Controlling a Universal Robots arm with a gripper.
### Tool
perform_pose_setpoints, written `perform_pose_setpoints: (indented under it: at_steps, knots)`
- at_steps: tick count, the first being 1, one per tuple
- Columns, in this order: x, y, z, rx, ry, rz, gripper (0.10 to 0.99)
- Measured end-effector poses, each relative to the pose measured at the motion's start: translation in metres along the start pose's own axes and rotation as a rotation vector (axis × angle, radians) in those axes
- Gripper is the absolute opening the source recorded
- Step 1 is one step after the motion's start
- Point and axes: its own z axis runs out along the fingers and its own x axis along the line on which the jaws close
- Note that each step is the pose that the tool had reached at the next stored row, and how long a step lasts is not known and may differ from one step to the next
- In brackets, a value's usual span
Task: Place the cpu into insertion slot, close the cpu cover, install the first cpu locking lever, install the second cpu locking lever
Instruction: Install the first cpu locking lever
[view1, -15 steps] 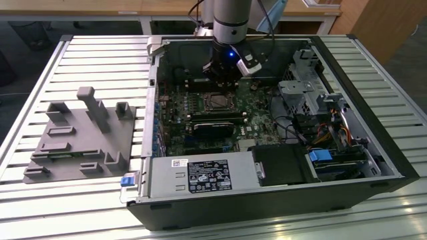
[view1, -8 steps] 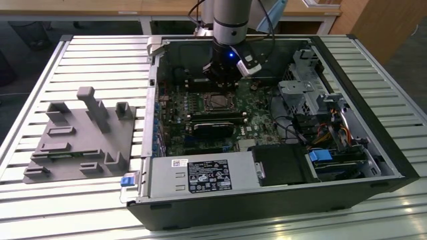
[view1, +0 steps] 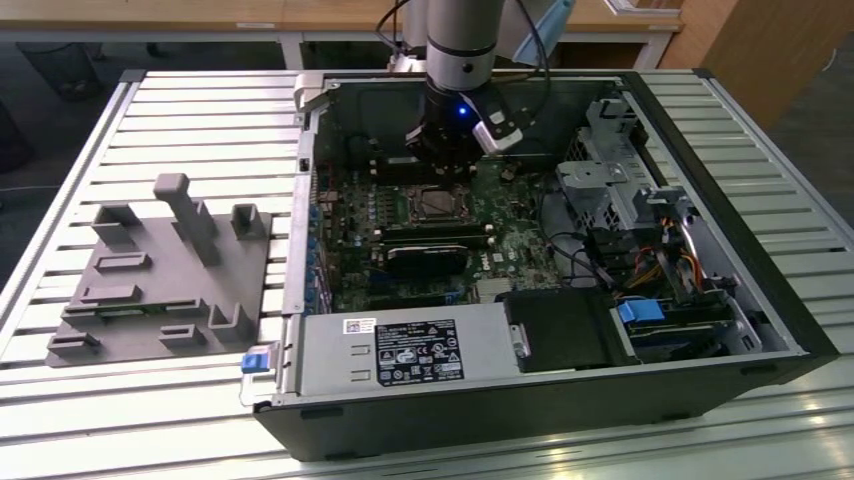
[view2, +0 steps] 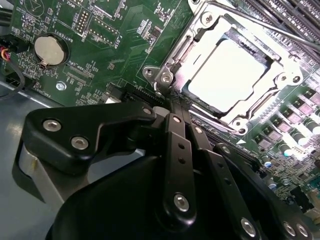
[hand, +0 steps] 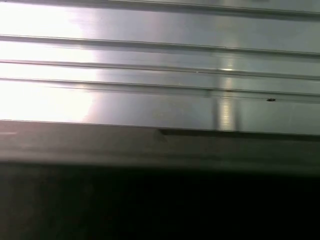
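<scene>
So the arm's gripper (view1: 447, 150) is down inside the open PC case (view1: 747, 290), hovering right over the motherboard (view1: 400, 215) just behind the insertion slot (view1: 434, 204). In the second wrist view the two black fingers (view2: 177, 150) are pressed together with basically no gap, and nothing is pinched between them. Their tips sit at the corner of the socket, right by the hinge of the cpu cover (view2: 200, 35); can't tell if they actually touch the metal there.

The cpu (view2: 230, 75) is already sitting in the insertion slot (view2: 272, 102), its pale metal top showing bright through the window of the cover, which lies flat around it. A thin locking lever (view2: 260, 25) runs along the far edge of the socket.

Beside the socket there's a round coin battery (view2: 50, 50) on the green board. Outside the case, a grey fixture block (view1: 167, 275) sits on the slatted table (view1: 174, 110), toward the exterior view's left.
</scene>
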Motion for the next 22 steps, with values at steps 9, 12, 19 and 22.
perform_pose_setpoints:
  at_steps: [9, 12, 19, 22]
  knots:
    - [-0.0005, 0.0005, -0.0133, -0.001, -0.0005, 0.000, 0.106]
    - [-0.0004, -0.0005, -0.0134, -0.001, -0.0005, 0.000, 0.106]
    - [-0.0003, -0.0028, -0.0135, -0.001, -0.0004, 0.000, 0.106]
    - [-0.0003, -0.0032, -0.0135, -0.001, -0.0004, 0.000, 0.106]
